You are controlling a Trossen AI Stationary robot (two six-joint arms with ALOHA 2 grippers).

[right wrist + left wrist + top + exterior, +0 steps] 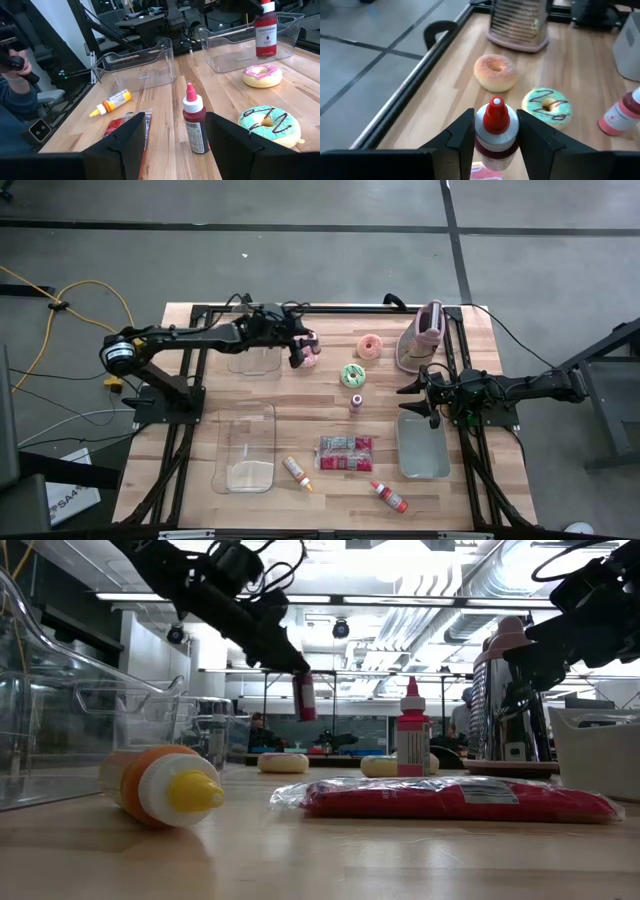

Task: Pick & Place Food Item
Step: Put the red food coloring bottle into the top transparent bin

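Left pincer (pixel 495 137) pinching red-capped bottle (pixel 495 131), base cut off; right pincer (pixel 175 131) spread.

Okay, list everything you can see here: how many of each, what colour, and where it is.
Clear plastic bins: two, transparent, both table's left; one toward the low camera, one under the left arm.
Grey bin: one, table's right.
Ring donuts: three, mid-table; pink-frosted, teal with dark drizzle, plain tan.
Red sauce bottles: two; one standing mid-table, one held off the table.
Orange bottle with yellow cap: one, lying near the low camera.
Red-capped bottle: one, lying beside it.
Red packet: one, lying mid-table.
Pink grater: one, far right corner.
Person's blue sleeve: one, beyond the table.
Left gripper: shut on a sauce bottle.
Right gripper: open, by the grey bin.
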